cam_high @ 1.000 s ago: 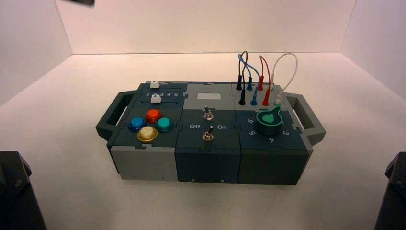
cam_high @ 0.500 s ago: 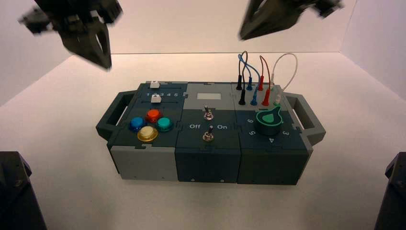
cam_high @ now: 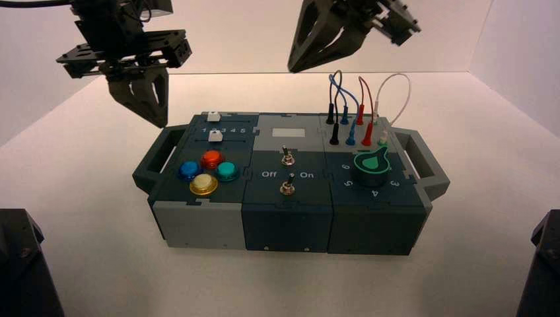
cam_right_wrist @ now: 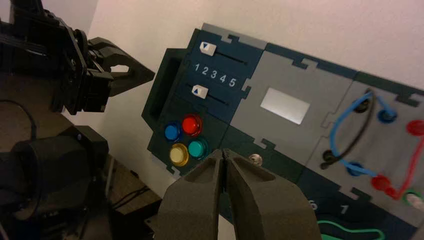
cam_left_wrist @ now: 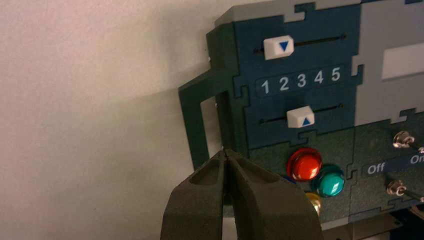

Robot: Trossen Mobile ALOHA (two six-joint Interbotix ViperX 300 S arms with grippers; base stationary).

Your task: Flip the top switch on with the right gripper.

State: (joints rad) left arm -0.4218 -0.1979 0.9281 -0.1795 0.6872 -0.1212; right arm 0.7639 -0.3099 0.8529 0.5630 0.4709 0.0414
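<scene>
The top switch [cam_high: 286, 157] is a small silver toggle in the middle of the box [cam_high: 198, 228], the farther of two alike, above the "Off"/"On" lettering. My right gripper [cam_high: 291, 69] is shut and empty, high over the box's back edge and well above the switch. In the right wrist view the switch [cam_right_wrist: 255, 159] shows just beside my shut right gripper [cam_right_wrist: 223, 151]. My left gripper [cam_high: 160, 123] is shut and empty, hanging over the box's left handle [cam_high: 150, 158]. In the left wrist view it [cam_left_wrist: 226, 151] points at that handle, with the top switch [cam_left_wrist: 403, 140] far off.
The lower switch [cam_high: 286, 187] sits nearer me. Red, blue, yellow and teal buttons [cam_high: 206, 170] and two white sliders [cam_high: 213, 127] are on the left part. A green knob [cam_high: 371, 165] and plugged wires [cam_high: 360, 105] are on the right part.
Both arms have come into view from above. The left gripper dropped towards the box's left handle. The right gripper moved left and down over the box's back.
</scene>
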